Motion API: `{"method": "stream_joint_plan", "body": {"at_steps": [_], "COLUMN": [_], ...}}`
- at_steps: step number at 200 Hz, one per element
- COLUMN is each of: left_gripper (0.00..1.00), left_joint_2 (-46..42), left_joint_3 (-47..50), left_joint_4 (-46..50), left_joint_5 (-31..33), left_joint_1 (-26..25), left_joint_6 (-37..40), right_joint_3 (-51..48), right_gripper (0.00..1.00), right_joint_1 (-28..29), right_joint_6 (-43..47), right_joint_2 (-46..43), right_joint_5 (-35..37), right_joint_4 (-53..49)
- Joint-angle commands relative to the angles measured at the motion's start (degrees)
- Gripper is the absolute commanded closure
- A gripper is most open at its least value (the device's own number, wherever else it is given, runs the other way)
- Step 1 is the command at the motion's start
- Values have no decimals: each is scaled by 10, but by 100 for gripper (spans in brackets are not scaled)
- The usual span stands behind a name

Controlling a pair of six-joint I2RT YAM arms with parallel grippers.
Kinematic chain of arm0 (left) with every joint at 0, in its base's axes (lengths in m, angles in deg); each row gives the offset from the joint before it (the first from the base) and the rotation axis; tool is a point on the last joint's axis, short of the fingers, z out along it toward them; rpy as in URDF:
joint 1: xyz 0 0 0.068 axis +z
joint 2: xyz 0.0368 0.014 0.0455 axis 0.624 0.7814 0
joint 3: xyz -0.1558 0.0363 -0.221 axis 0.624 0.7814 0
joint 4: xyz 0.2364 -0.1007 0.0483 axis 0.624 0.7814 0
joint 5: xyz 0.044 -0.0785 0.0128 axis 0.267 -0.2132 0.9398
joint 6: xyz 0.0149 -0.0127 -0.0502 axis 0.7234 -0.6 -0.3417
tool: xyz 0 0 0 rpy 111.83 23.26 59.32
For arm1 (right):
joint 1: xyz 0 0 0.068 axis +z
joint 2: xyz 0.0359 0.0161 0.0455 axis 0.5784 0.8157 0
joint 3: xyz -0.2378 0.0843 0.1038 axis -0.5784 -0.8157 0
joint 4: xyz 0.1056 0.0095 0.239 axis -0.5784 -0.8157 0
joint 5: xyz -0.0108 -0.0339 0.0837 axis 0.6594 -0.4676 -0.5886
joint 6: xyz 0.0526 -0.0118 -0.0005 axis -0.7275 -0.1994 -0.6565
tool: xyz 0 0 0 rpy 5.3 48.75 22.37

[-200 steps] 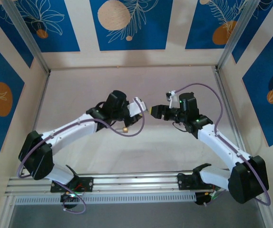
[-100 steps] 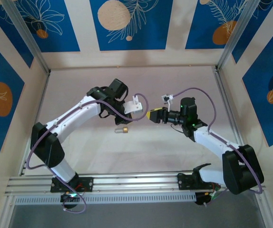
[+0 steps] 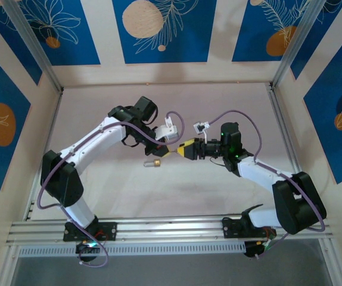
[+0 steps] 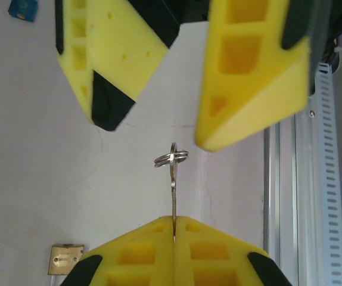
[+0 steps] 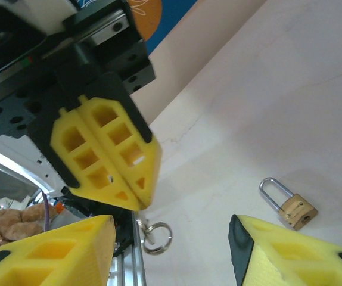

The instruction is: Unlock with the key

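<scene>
The key [image 4: 173, 196] is a slim silvery sliver with a wire ring [image 4: 171, 158] on its free end. My left gripper [image 4: 174, 219] is shut on it, the yellow pads pinching its other end. In the right wrist view the key and ring [image 5: 154, 234] hang below the left gripper's closed fingers [image 5: 108, 152]. My right gripper [image 5: 174, 225] is open, its fingers either side of the ring without touching it. The brass padlock [image 5: 291, 205] lies flat on the table with its shackle closed. From above, both grippers [image 3: 171, 146] [image 3: 183, 149] meet over the table, just right of the padlock [image 3: 153, 162].
A small blue object [image 4: 23, 7] lies on the table farther off. The aluminium rail [image 4: 323, 179] runs along the near edge. Patterned blue walls and metal posts [image 3: 46, 65] close in the white table [image 3: 218, 190].
The right gripper has moved left and now brackets the key held by the left gripper. The left arm shifted back; the padlock stays on the table.
</scene>
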Motion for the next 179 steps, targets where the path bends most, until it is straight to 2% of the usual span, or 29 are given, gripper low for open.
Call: {"method": "stream_joint_plan", "body": {"at_steps": [1, 123, 179], "left_gripper": [100, 100, 100], "left_joint_2": [1, 1, -3], "left_joint_3": [5, 20, 25], "left_joint_4": [-21, -43, -52], "left_joint_5": [-38, -56, -56], "left_joint_1": [10, 14, 16], "left_joint_6": [-8, -22, -24], "right_joint_3": [10, 28, 29], "right_gripper": [47, 58, 73], "right_joint_1": [5, 12, 13], "right_joint_6": [-9, -11, -4], "right_joint_2": [3, 2, 3], "right_joint_5": [-31, -19, -20], "right_joint_4": [29, 24, 11]}}
